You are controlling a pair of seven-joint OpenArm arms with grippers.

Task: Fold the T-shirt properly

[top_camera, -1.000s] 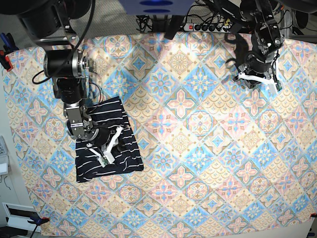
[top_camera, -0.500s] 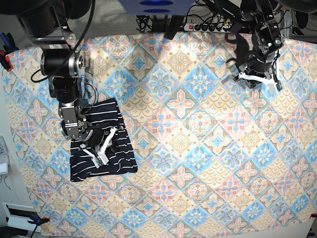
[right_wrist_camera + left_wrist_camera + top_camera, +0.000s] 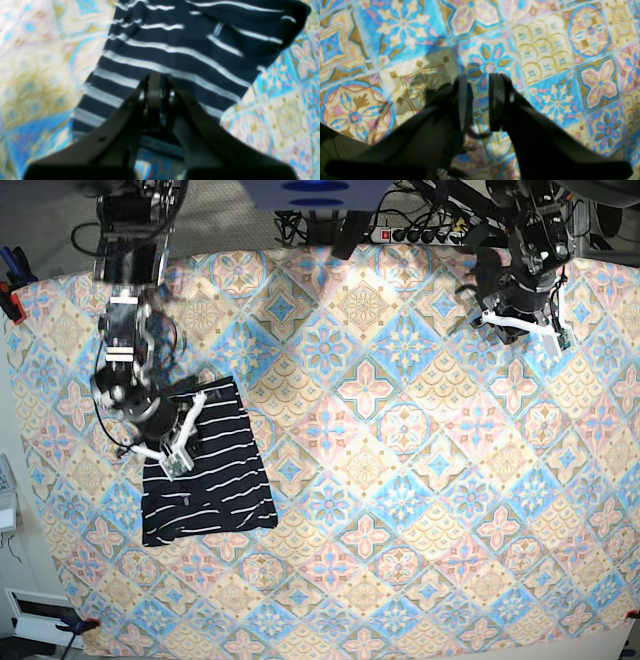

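T-shirt (image 3: 205,480) lies folded; right hand (image 3: 157,100) closed, left hand (image 3: 480,100) narrowly parted, both empty.

arms (image 3: 128,350): black, silver joints | jaws: black | brackets: white

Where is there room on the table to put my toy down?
The wide middle and right of the pastel diamond-patterned tablecloth is bare, between the folded dark striped T-shirt and the left fingers. It is crowded at the left, where the right fingers hover over the shirt.
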